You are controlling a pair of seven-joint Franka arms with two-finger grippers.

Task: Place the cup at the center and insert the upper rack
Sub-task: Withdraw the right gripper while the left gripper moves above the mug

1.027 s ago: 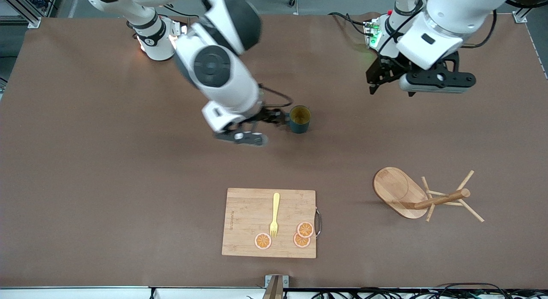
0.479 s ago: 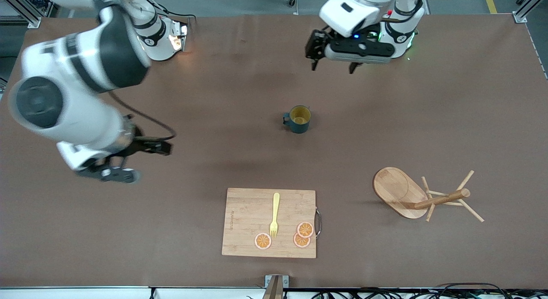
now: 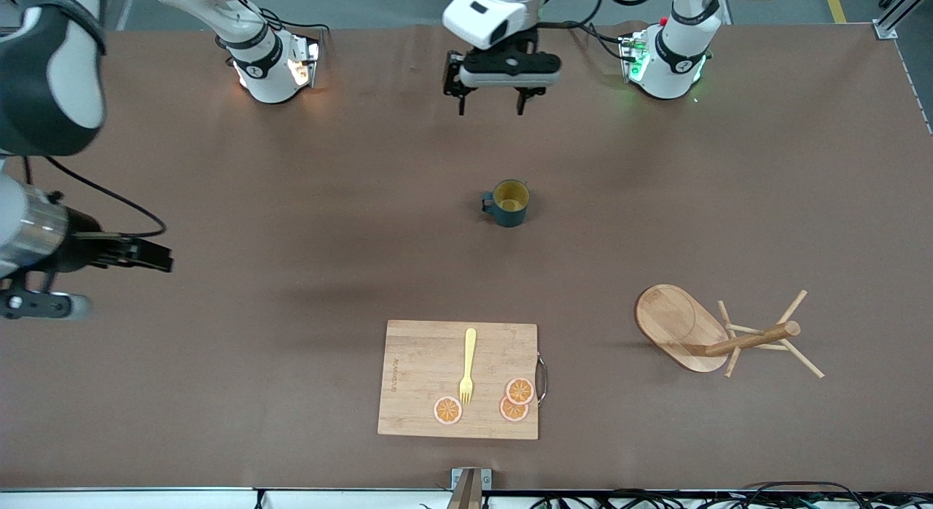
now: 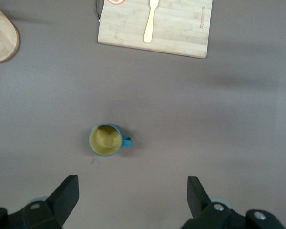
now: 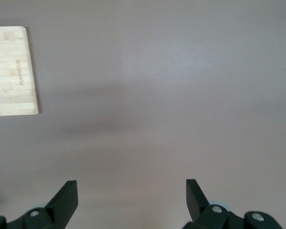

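the tabletop (image 3: 219, 392) is carrying everything, and both arms are hanging above it with nothing held. the right arm is reaching out over the right arm's end of the tabletop, its wrist pointing nearly straight down, and the right pincer (image 3: 149, 257) is standing with its fingers apart over bare surface. the left arm is folding in close to its own base, and the left pincer (image 3: 488, 100) is pointing straight down with its fingers (image 4: 64, 193) spread wide, over bare tabletop.

the cutting board (image 3: 423, 378) is lying nearer to the front camera than the spot under the left pincer, bearing a yellow fork (image 3: 467, 367) and three orange slices (image 3: 519, 390). the upper rack (image 3: 718, 334) is standing upright on its base toward the left arm's end, well apart from both pincers. the cup (image 3: 509, 201) is standing upright, nearer the camera than the spot under the left pincer, its yellow inside looking empty.
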